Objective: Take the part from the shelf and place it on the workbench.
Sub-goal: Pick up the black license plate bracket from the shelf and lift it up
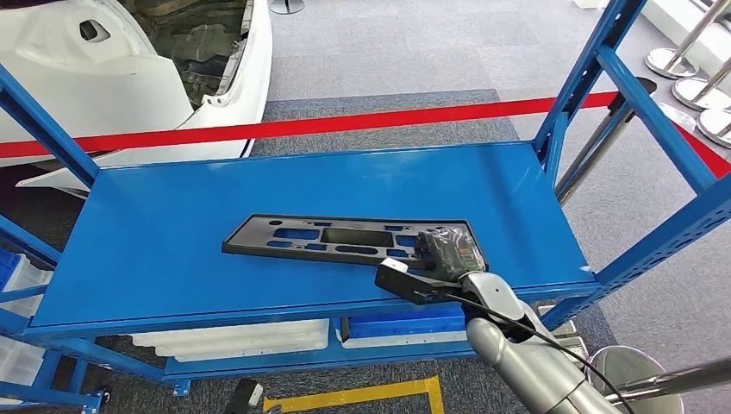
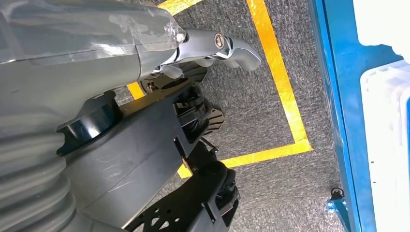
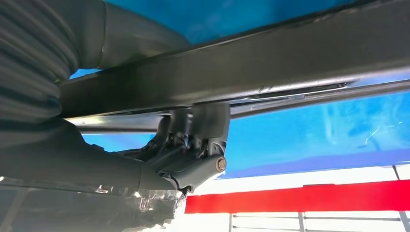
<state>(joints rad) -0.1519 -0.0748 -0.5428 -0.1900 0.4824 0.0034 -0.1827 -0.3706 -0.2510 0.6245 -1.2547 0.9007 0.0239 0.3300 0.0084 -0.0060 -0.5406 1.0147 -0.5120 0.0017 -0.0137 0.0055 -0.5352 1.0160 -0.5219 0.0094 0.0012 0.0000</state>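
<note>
A: The flat black plastic part [image 1: 345, 240], long and full of cut-outs, is held just above the blue metal shelf [image 1: 172, 241] near its front edge. The right hand [image 1: 444, 250] is at its right end.

B: Gripping it?

A: It looks that way: in the right wrist view, dark fingers [image 3: 193, 145] close on the part's edge [image 3: 241, 72] (thumb on the other side). I'd say the grasp is made and the lift has begun.

B: Next?

A: Raise it level and clear of the uprights; held at one end, it may sag.

B: The left hand [image 2: 193, 116]?

A: In its wrist view it hangs over grey carpet and yellow floor tape [image 2: 280, 87], its fingers loosely apart and holding nothing.
</note>
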